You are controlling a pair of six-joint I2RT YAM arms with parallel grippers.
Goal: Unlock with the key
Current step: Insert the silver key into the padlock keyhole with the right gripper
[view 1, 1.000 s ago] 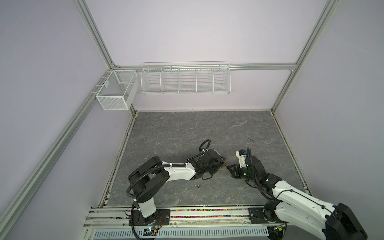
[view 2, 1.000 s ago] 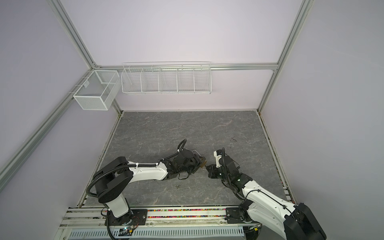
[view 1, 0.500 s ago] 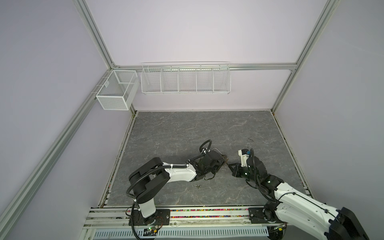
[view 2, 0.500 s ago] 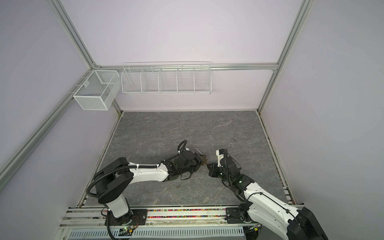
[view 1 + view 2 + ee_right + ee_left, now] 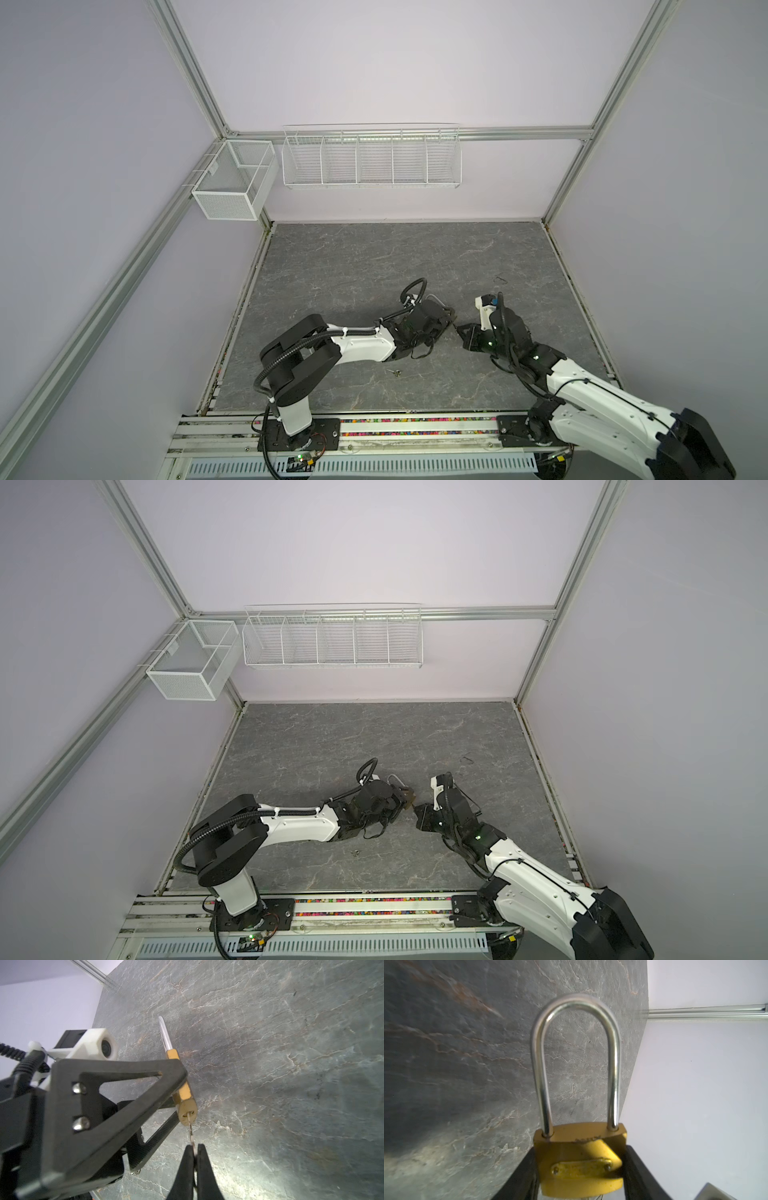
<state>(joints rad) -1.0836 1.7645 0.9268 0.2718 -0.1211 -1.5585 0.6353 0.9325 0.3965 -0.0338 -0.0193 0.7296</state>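
Note:
A brass padlock [image 5: 579,1159] with a long silver shackle [image 5: 575,1007] is clamped by its body between the black fingers of my left gripper [image 5: 580,1149], just above the floor. In the right wrist view the padlock [image 5: 185,1093] shows its bottom end, and the thin key [image 5: 190,1128] has its tip in the keyhole. My right gripper [image 5: 194,1147] is shut on the key's head. In both top views the two grippers meet near the middle of the floor, left gripper [image 5: 444,322] facing right gripper [image 5: 461,330]. The shackle [image 5: 434,297] points toward the back.
A second small key [image 5: 395,372] lies on the grey floor under the left arm. A small dark bit [image 5: 500,279] lies further back on the right. A wire rack [image 5: 371,160] and a mesh box [image 5: 232,183] hang on the walls.
The right wrist has shifted slightly toward the back with the key still at the padlock's bottom end. The left gripper has barely moved and keeps hold of the padlock.

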